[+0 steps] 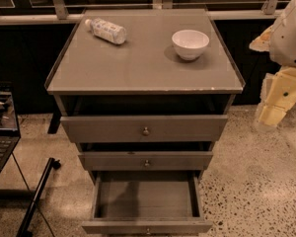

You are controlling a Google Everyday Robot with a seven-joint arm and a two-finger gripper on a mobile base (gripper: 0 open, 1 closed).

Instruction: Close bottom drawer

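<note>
Nearest to us, at six o'clock in the view, the bottom drawer [146,204] stands pulled far out of the cabinet. Its box is bare inside, and its long low front panel with the small round knob [148,230] sits at the very lower edge. We judge it a stiff, light wooden box that should slide straight back; with nothing in it, little force ought to be needed. The flat front panel is the better place to push, near the middle beside the knob. A shove at one corner could skew the drawer in its frame, and the smooth metal knob may let a contact slip off. Just behind and above it sit the middle drawer [146,160] and then the top drawer [144,128], each with its own knob. At nine o'clock a laptop [0,127] shows at the left edge. At three o'clock the pincer [272,113] hangs over the speckled floor [251,181], well apart from the drawer and above its level, touching nothing. It is wide open. Farthest off, the counter [138,63] carries a white bowl [190,44] toward one o'clock and a bottle [106,30] lying on its side toward eleven.
</note>
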